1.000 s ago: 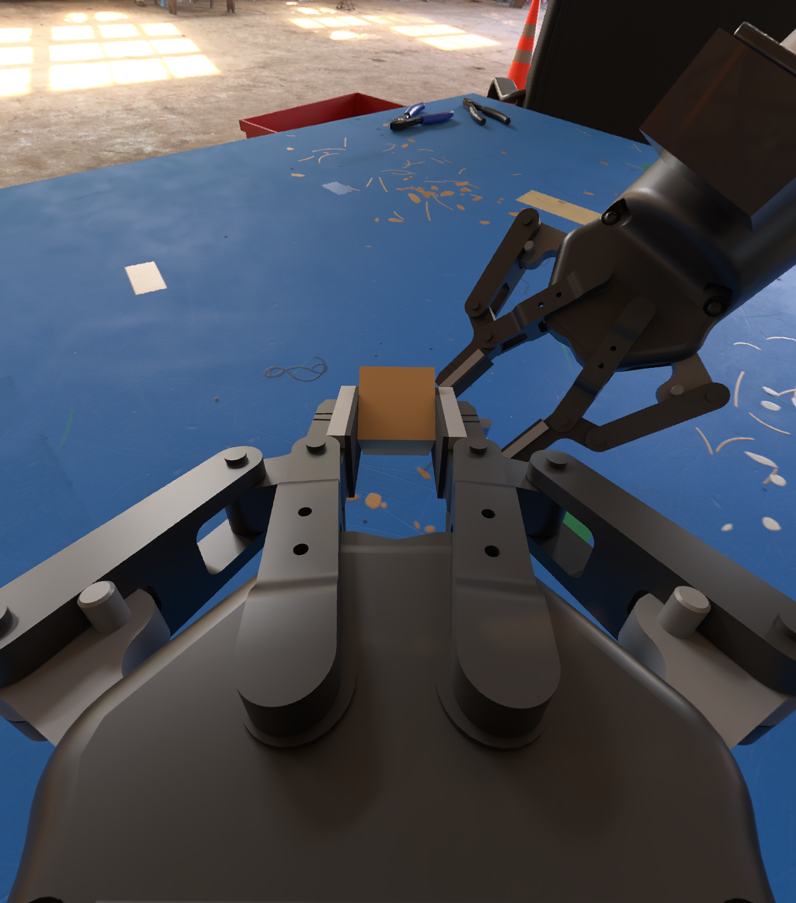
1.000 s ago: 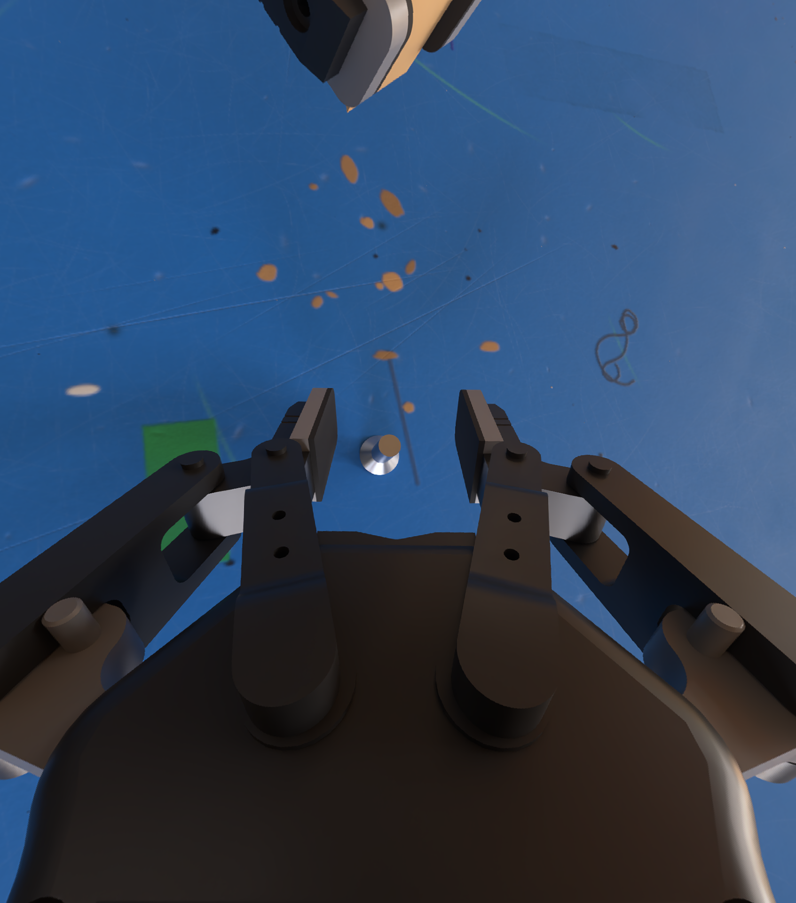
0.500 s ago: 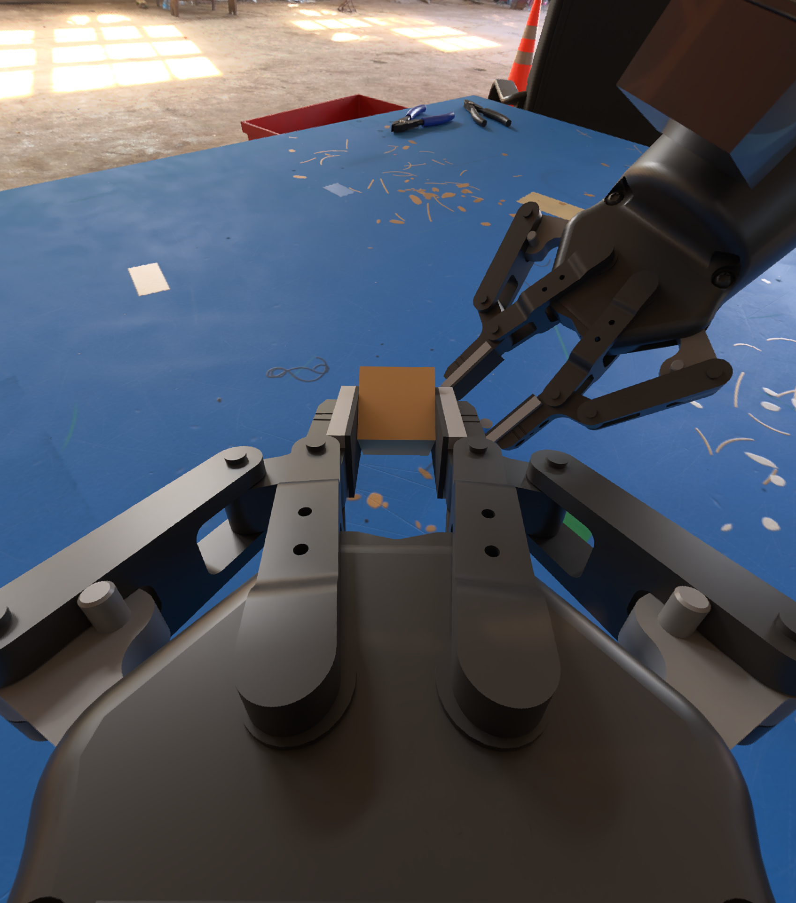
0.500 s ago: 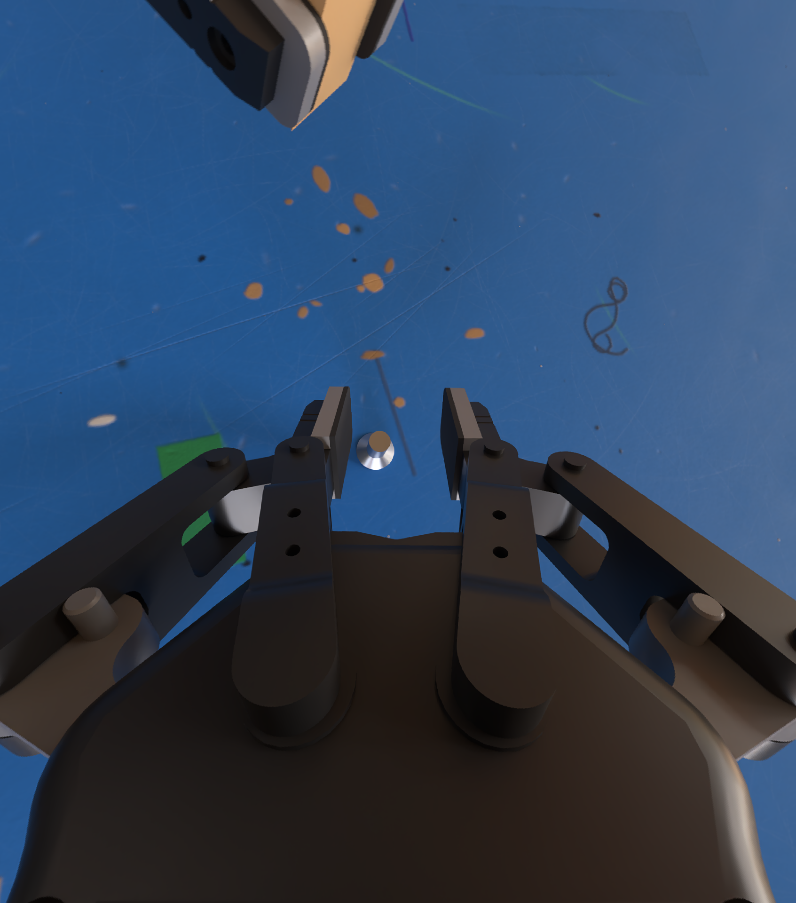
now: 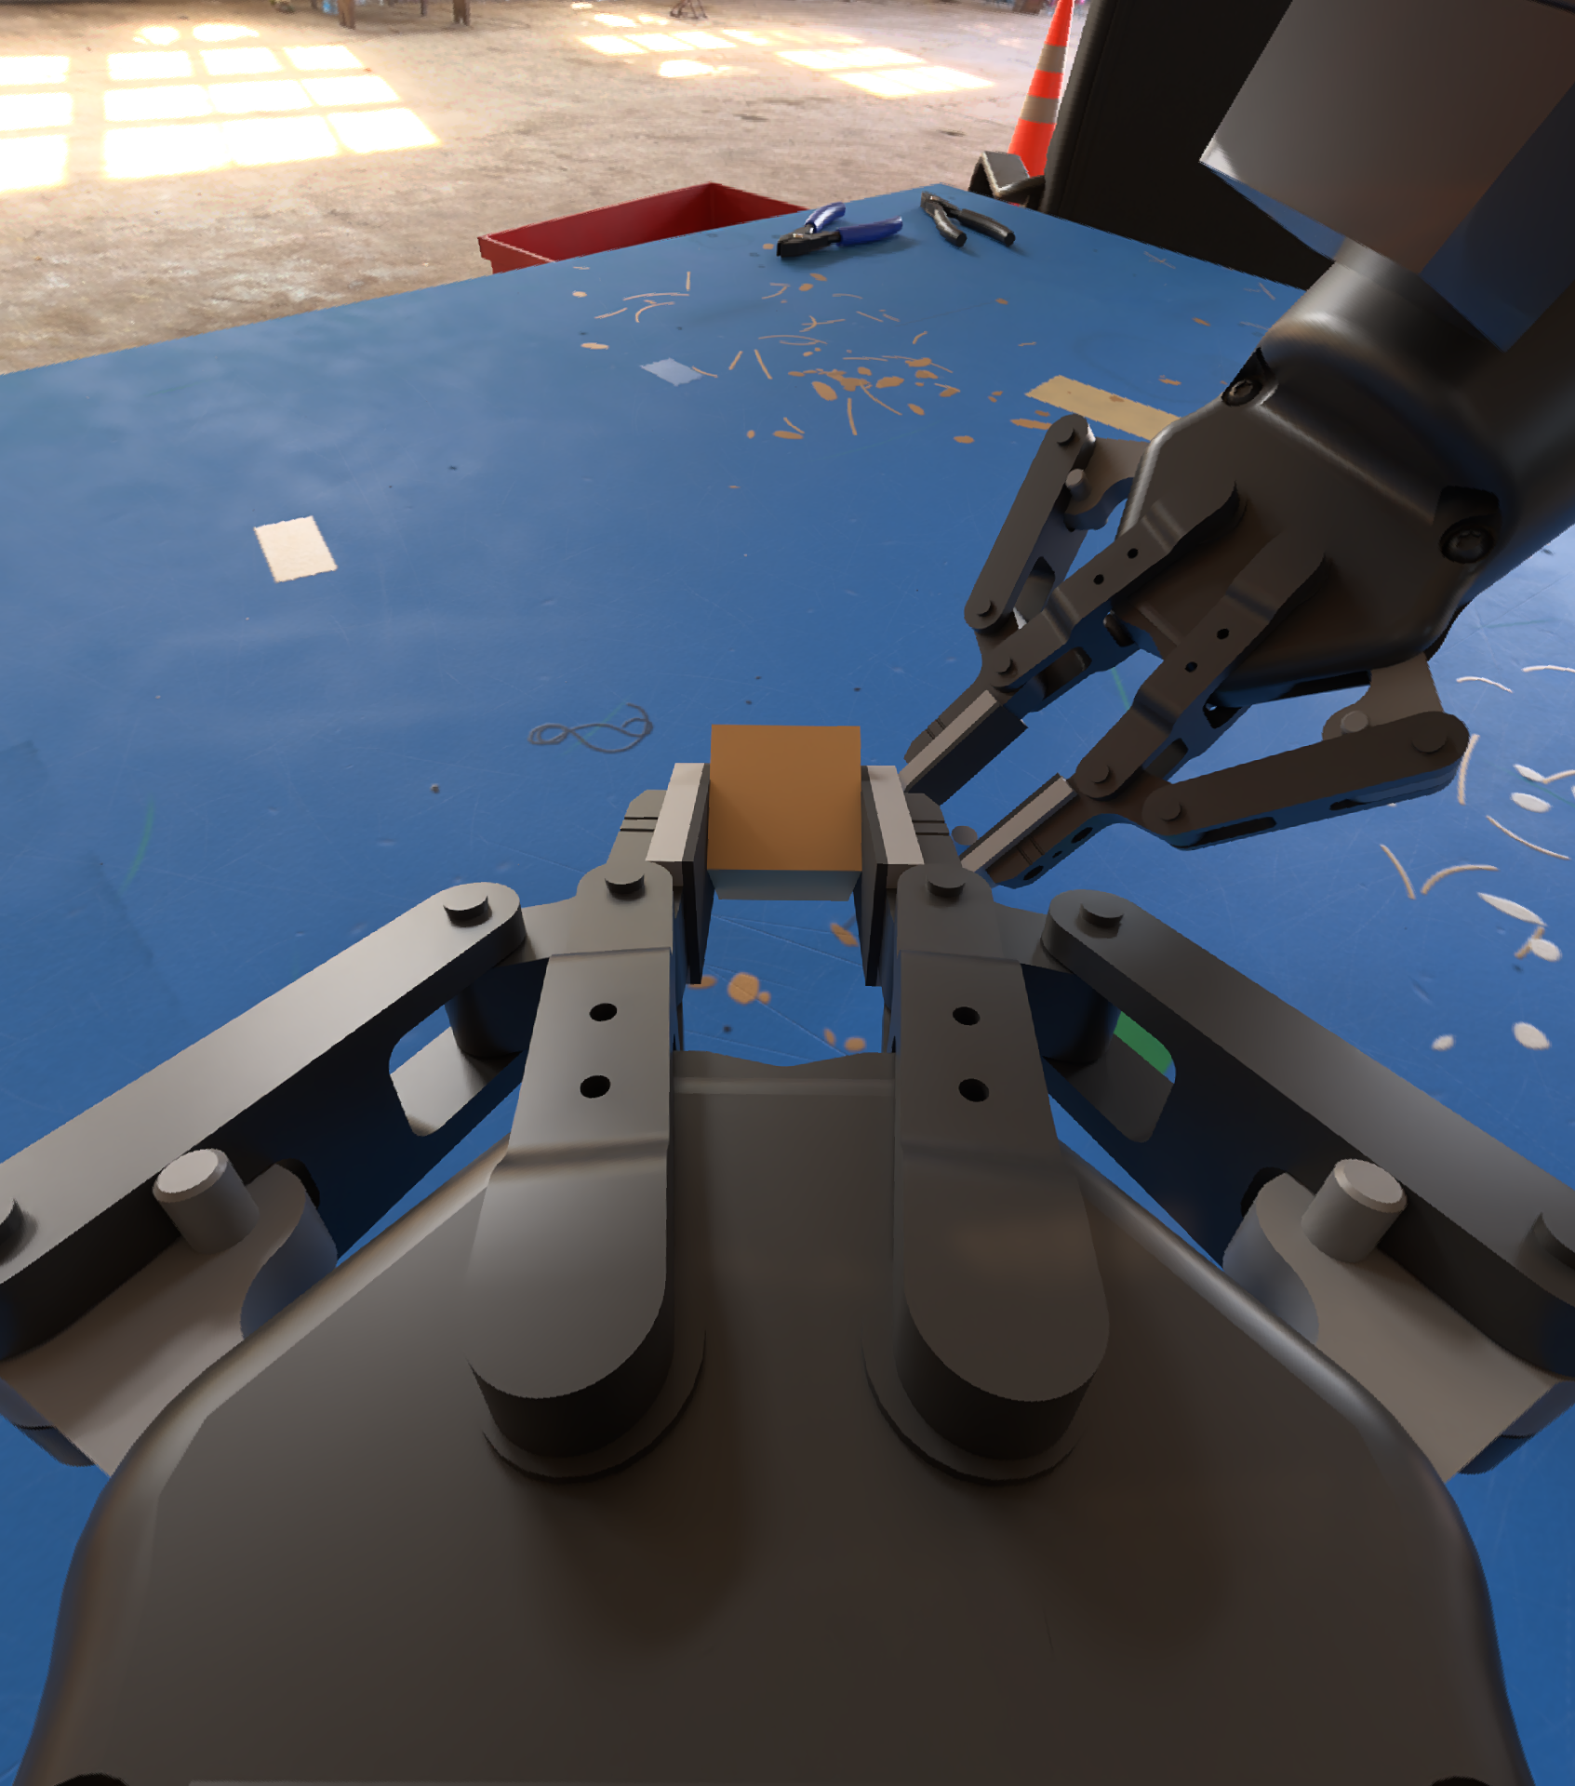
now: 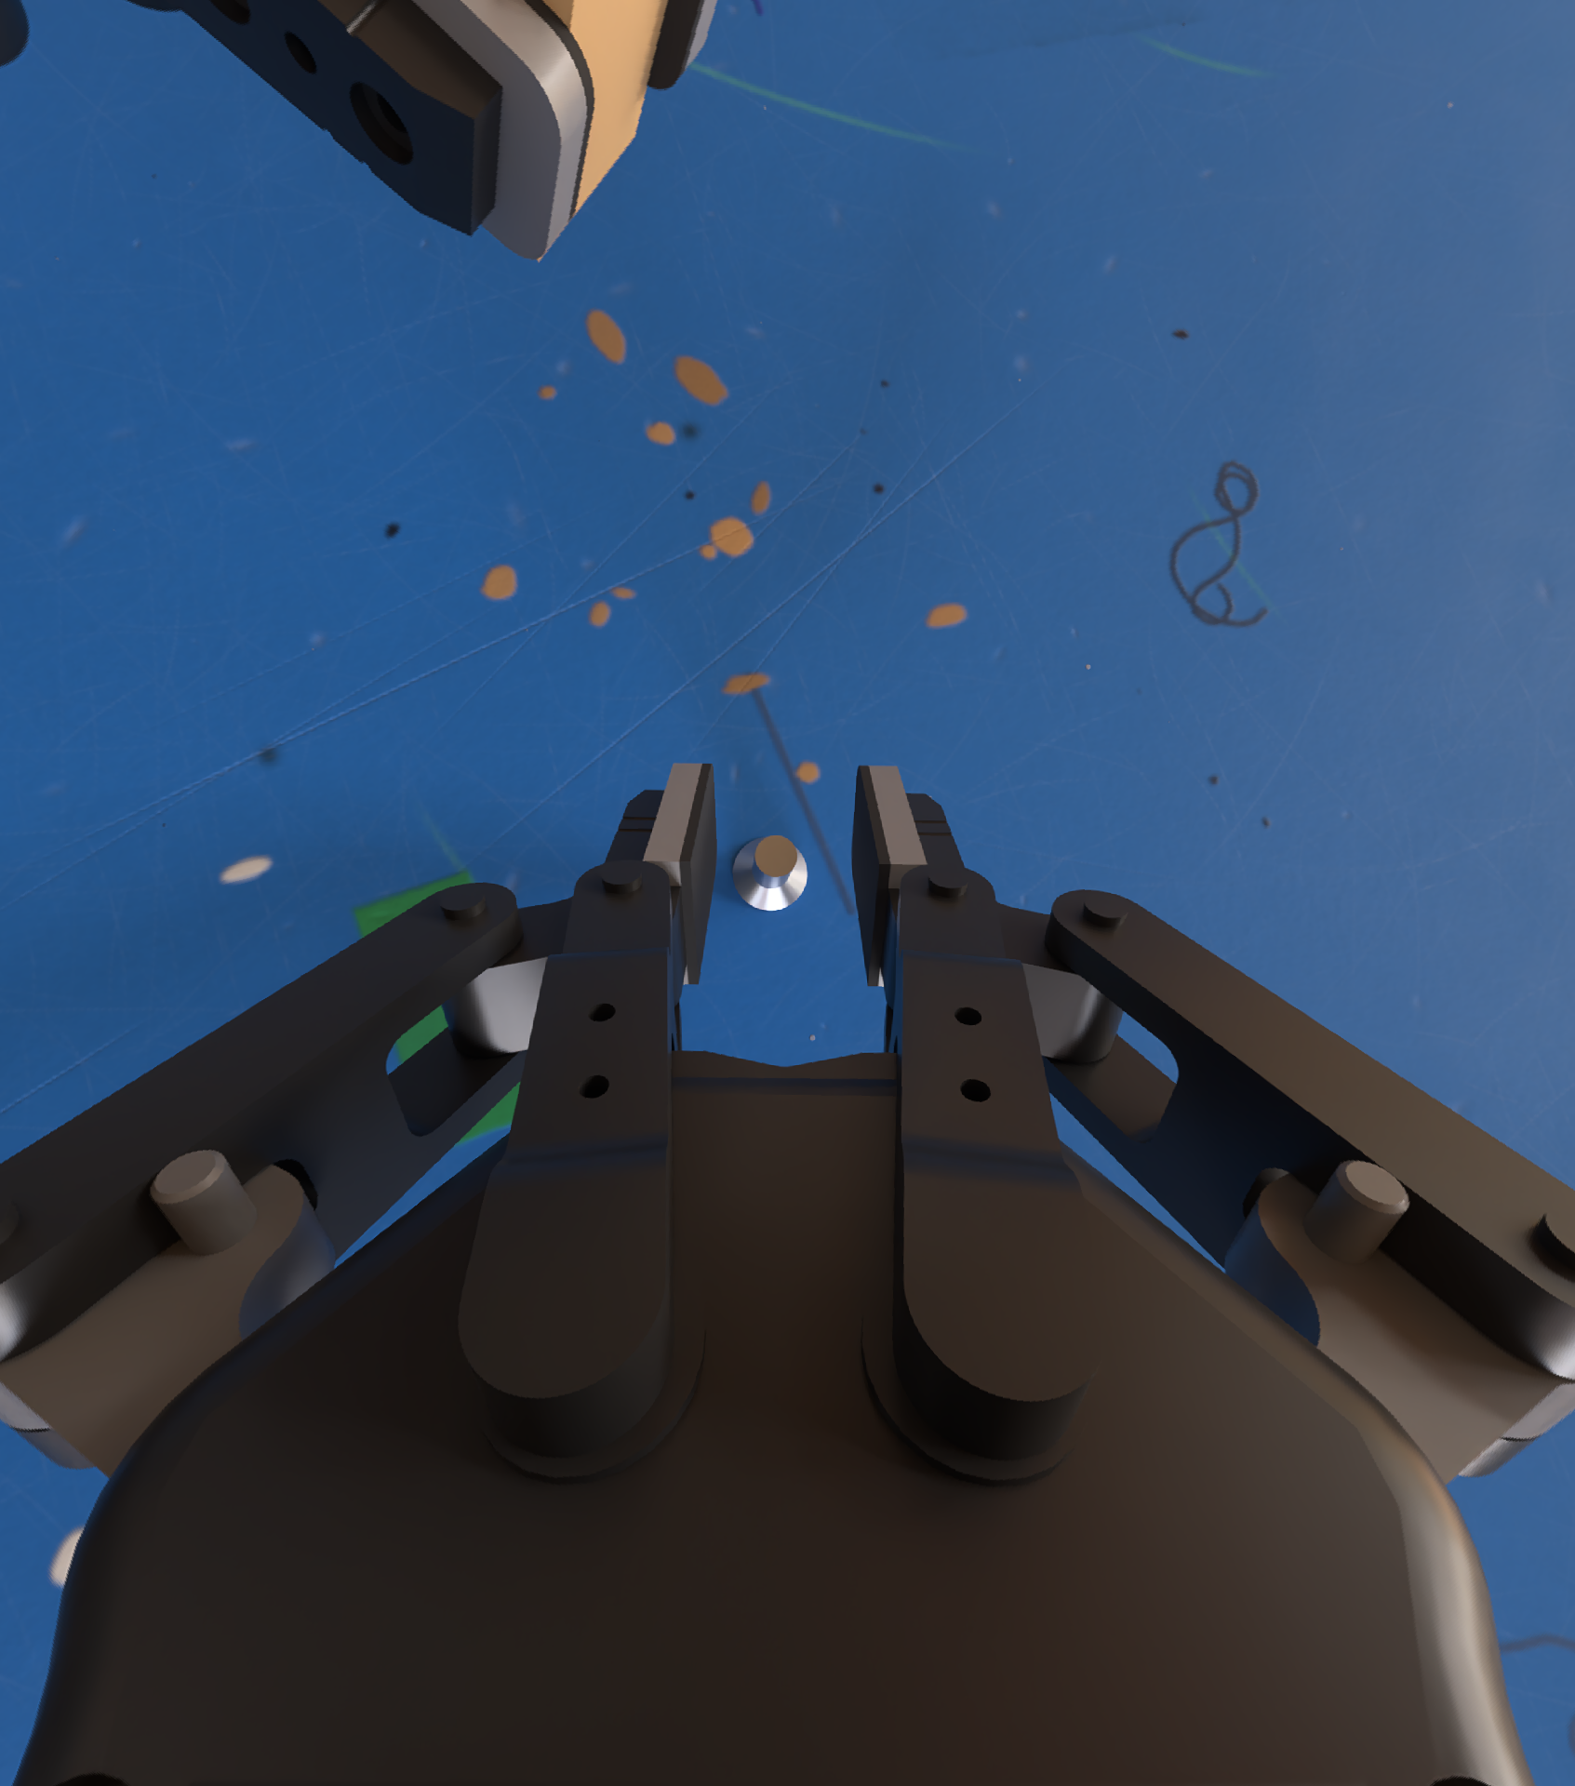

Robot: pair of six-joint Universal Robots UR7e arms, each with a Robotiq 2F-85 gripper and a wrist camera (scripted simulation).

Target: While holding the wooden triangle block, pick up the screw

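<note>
**Right jaws narrow on the screw as the block stays held aloft**

The right gripper (image 6: 783, 875) is mid-squeeze over the screw (image 6: 770, 872), its 2 jaws drawn markedly closer than they stood 1 second ago, when a wide gap lay on either side of the small metal fastener. The screw has not shifted: it stands on its broad head on the blue counter (image 6: 1247, 290), shank pointing up, between the pads and slightly nearer the pad on the view's left. Neither pad appears to touch it yet, so the jaws are still parted, if narrowly.

Just beyond the screw, up and to the left in the right wrist view, the left gripper (image 5: 785, 821) keeps its jaws pinched on the wooden triangle block (image 5: 783, 797), as it did in both earlier frames. The block hangs clear of the counter, its point turned down toward the orange flecks (image 6: 730, 534) scattered past the screw. From the left wrist view the right gripper's fingers reach in just beside the block, on its right, and the screw is barely visible behind the left gripper's own finger.

The half of the task that needs holding looks secure; the pick itself is not yet made. The closing seems off-centre, so the nearer pad will likely meet the shank first and could nudge or tip the screw before the far pad arrives. The 2 grippers are working close together, leaving little room for a sideways correction.
</note>
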